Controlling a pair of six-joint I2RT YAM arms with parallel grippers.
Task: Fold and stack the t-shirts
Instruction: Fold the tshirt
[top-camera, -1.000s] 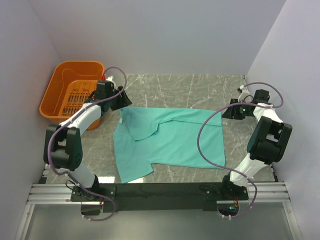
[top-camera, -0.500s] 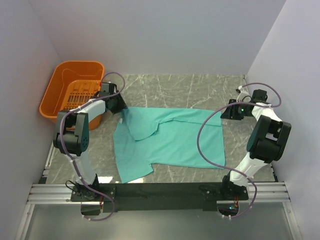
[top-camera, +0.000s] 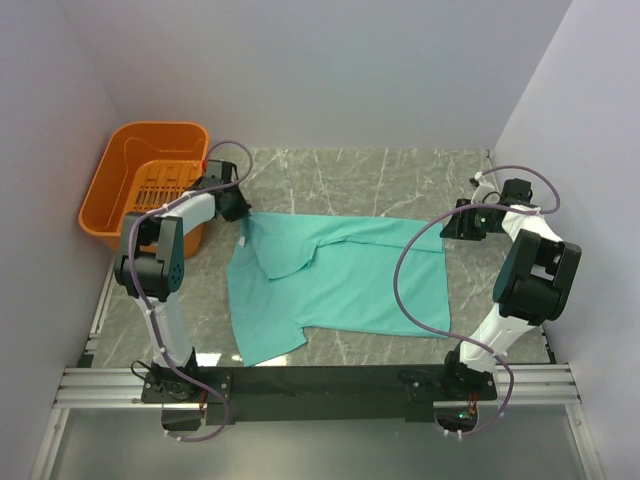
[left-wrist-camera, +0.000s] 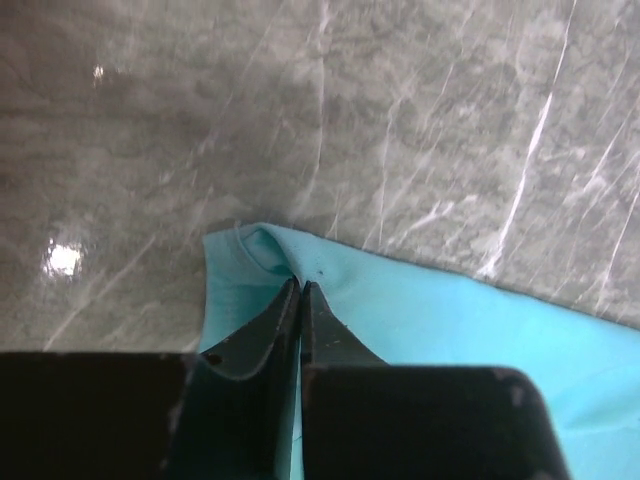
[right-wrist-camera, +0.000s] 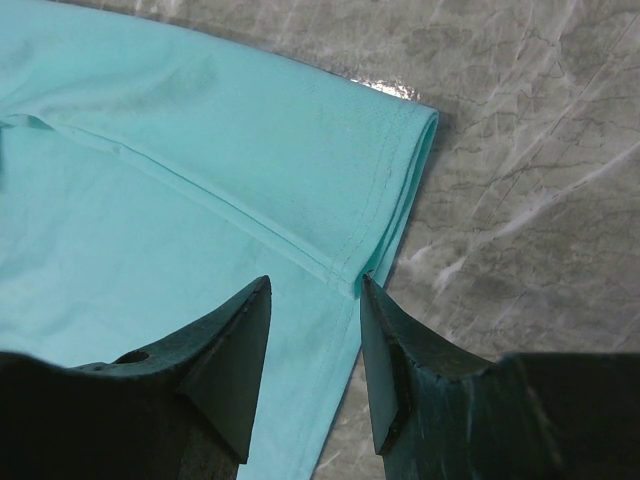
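**Teal tee, both far corners lined up for the fold**

Teal cotton-looking t-shirt (top-camera: 340, 285) is lying flat-ish on the marble table (top-camera: 380, 170), long axis running left to right, with one part already flopped over near the collar side. The far edge is what matters here: it runs straight between the two grippers, one at each end.

The left gripper (left-wrist-camera: 300, 287) is on the far-left corner, right beside the orange basket (top-camera: 120, 175). Its fingers are pressed together, with a little nub of cloth pinched at the tips. That arm is stretched forward and low, wrist tipped down at the table.

The right gripper (right-wrist-camera: 315, 285) sits at the far-right corner with its fingers spread, straddling the stitched hem where it doubles over. It isn't gripping anything, and from the wrist view the cloth lies just ahead of and under the tips. The arm reaches out with its elbow up.

My guess is the right side needs to close on that hem before both corners can be pulled toward the near edge. Thin fabric, so it could easily slip out of a shallow pinch.
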